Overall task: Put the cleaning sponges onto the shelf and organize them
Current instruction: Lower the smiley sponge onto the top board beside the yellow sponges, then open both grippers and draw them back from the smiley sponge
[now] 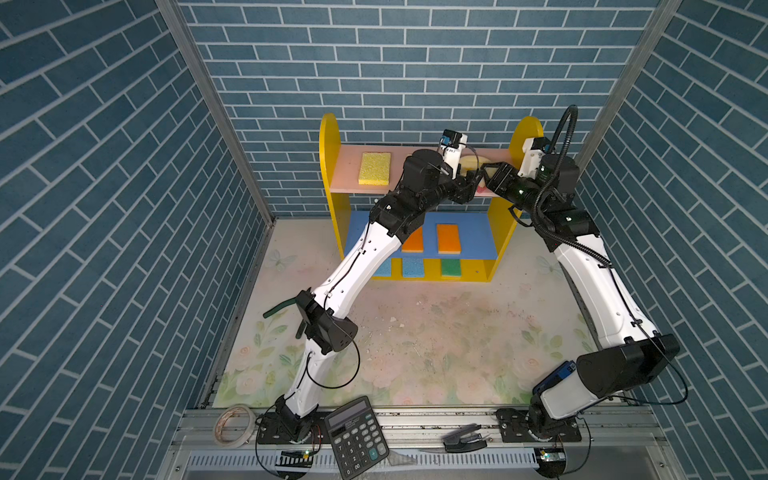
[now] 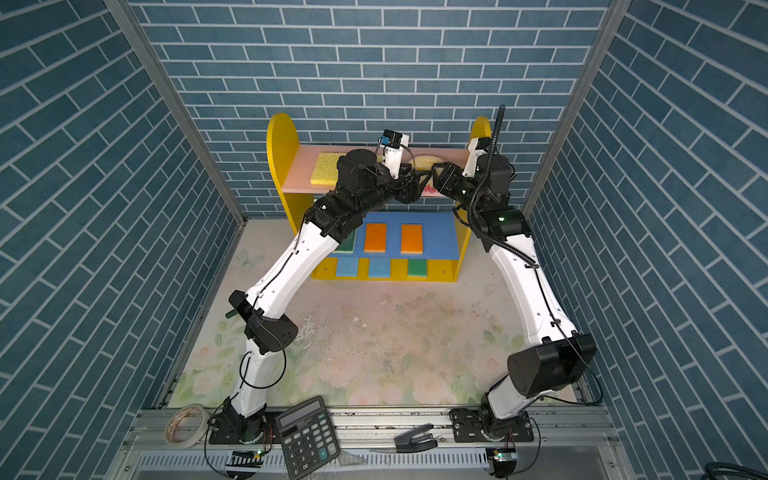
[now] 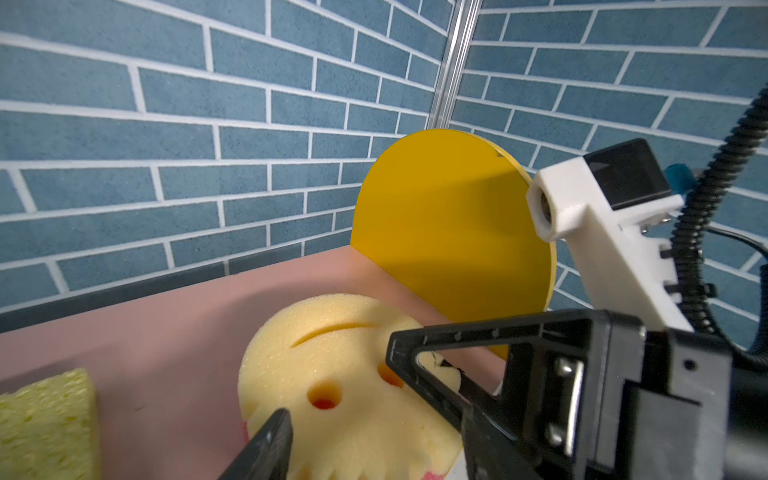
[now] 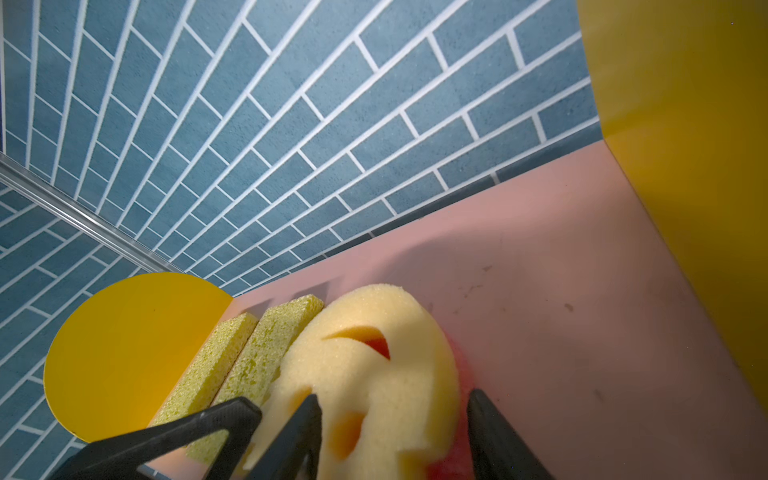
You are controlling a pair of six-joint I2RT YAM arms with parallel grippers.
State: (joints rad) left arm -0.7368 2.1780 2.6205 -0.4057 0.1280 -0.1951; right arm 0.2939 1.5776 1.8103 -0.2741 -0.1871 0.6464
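Smiley sponge [image 4: 374, 353] leans tilted on the pink top board [image 4: 540, 291] of the shelf [image 1: 329, 137], upper middle in both top views. Right gripper [image 4: 395, 415] straddles it and left gripper [image 1: 470, 185] touches it. Can't tell if either's actually squeezing.

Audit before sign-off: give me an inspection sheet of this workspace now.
Surface: floral mat, scattered specks.
Job's things: shelf; smiley sponge at pink top board, near yellow sponges; orange sponges, green sponges, blue sponges lower.
Clutter: calculator, tape roll, black clip-like tool at front.
Grippers: left gripper, right gripper both at smiley sponge; right's jaws straddle it; grip unclear.
Cables: corrugated hose, thin wire loops.
Surroundings: blue brick walls.
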